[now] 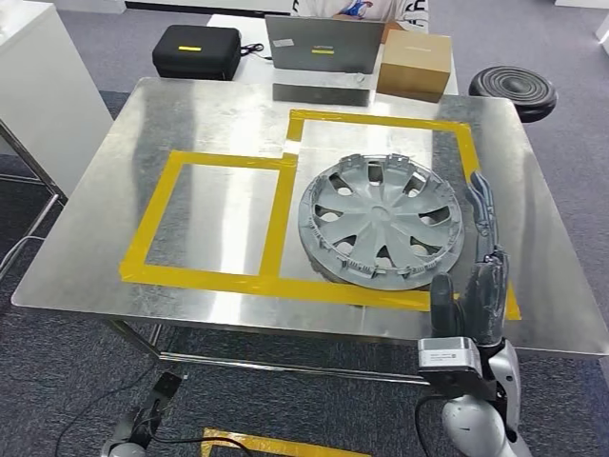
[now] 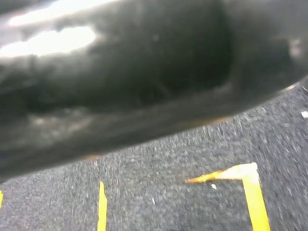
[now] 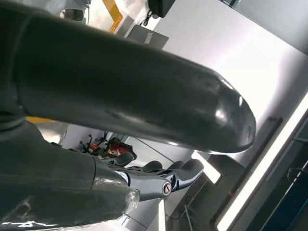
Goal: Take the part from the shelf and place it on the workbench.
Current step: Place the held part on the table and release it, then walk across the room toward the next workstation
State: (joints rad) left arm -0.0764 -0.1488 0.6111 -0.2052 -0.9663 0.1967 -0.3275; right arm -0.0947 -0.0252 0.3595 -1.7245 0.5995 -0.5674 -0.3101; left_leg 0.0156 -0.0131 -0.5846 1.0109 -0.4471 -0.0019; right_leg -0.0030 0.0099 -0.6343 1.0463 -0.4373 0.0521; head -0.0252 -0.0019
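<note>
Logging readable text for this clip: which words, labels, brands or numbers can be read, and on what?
None can be read.
Black case: yellow strip, too small to read.
Laptop: pale sticker and yellow mark, too small to read.
Right wrist camera housing: dark print, too small to read.
Cardboard box, hubcap: no text visible.

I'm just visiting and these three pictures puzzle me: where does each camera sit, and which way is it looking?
Head view: high on the robot, looking forward and down at the workbench with the hubcap; its right hand rises beside it.
Left wrist view: on the hanging left arm, facing carpet and yellow floor tape; a dark blurred body part shows.
Right wrist view: behind the right hand, facing its fingers.
Shared: head and right wrist views show the right hand.
</note>
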